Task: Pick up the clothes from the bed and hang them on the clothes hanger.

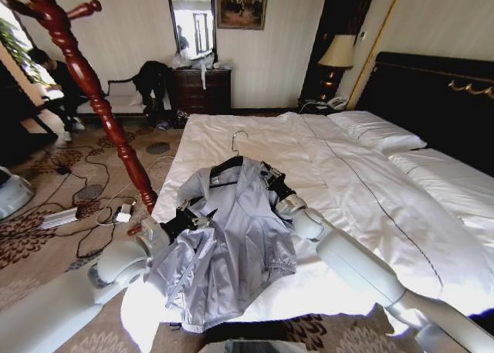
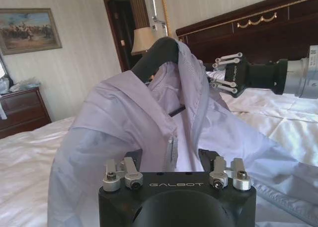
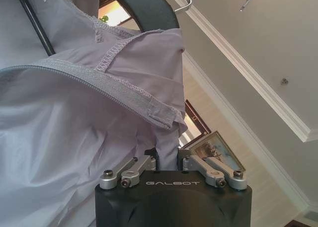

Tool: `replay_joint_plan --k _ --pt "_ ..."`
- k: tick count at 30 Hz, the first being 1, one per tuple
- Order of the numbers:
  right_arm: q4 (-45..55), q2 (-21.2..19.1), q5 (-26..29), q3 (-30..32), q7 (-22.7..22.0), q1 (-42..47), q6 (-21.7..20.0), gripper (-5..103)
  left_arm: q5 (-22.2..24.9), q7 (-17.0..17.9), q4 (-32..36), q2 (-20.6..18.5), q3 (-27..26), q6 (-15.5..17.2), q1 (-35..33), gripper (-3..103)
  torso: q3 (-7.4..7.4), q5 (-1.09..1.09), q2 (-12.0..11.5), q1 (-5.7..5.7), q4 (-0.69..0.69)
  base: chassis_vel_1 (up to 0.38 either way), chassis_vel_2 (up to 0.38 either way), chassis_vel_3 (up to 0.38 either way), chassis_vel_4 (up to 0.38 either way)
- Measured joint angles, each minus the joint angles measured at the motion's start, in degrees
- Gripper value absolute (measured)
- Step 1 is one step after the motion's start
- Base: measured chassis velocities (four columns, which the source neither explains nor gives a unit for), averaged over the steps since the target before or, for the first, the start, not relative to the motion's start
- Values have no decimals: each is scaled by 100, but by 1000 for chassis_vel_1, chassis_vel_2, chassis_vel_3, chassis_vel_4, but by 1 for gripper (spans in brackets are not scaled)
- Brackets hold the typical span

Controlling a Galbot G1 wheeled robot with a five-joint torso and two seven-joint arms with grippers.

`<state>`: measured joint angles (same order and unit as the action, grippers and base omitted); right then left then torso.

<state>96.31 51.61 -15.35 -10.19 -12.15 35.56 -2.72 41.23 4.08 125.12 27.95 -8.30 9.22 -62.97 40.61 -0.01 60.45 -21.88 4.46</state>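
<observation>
From the head view we find the jacket (image 1: pixel 231 237) on the hanger (image 1: pixel 228 164) over the bed (image 1: pixel 363 183), left gripper (image 1: pixel 191 218) and right gripper (image 1: pixel 272 175) at its shoulders. The wrist views show the right one pinching fabric, the left one still closing on it (a red post (image 1: pixel 93 90) stands left).

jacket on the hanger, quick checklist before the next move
1. Jacket draped over black hanger: ok.
2. Left gripper shut on the jacket's fabric: not yet, still closing.
3. Right gripper shut on the fabric at the other shoulder: ok.
4. Silver hook free and bare: ok.
5. Hem clear of the bed: ok, it hangs down at the bed's near edge.
6. Front zip closed: cannot tell.
</observation>
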Motion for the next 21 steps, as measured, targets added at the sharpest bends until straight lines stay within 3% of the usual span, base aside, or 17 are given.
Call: replay_joint_plan --k 1,4,8,13,14,16,21 --pt "0 0 0 0 0 0 0 18 0 0 0 0 0 0 0 66 0 0 0 0 0 0 0 0 0" --pt "-25 -2 -31 -15 0 0 5 18 2 35 -24 7 -60 -26 -15 50 0 0 0 0 1 0 0 0 0" --pt "-31 -1 -51 -40 -2 2 25 18 27 46 -24 6 -86 -35 -14 40 0 0 0 0 0 0 0 0 0" --pt "-45 -2 -96 10 -13 55 81 18 63 97 -16 41 -90 -43 -35 18 0 1 0 0 1 0 0 0 0" --pt "-45 -2 -96 10 -13 55 81 18 63 97 -16 41 -90 -43 -35 18 0 1 0 0 1 0 0 0 0" --pt "-15 -40 -94 17 -14 45 85 18 74 154 8 71 -89 -52 -40 3 0 1 0 0 1 0 0 0 0" --pt "-17 -41 -116 -51 -9 25 86 18 77 268 57 69 -145 -54 -29 1 0 0 0 0 1 0 0 0 0"
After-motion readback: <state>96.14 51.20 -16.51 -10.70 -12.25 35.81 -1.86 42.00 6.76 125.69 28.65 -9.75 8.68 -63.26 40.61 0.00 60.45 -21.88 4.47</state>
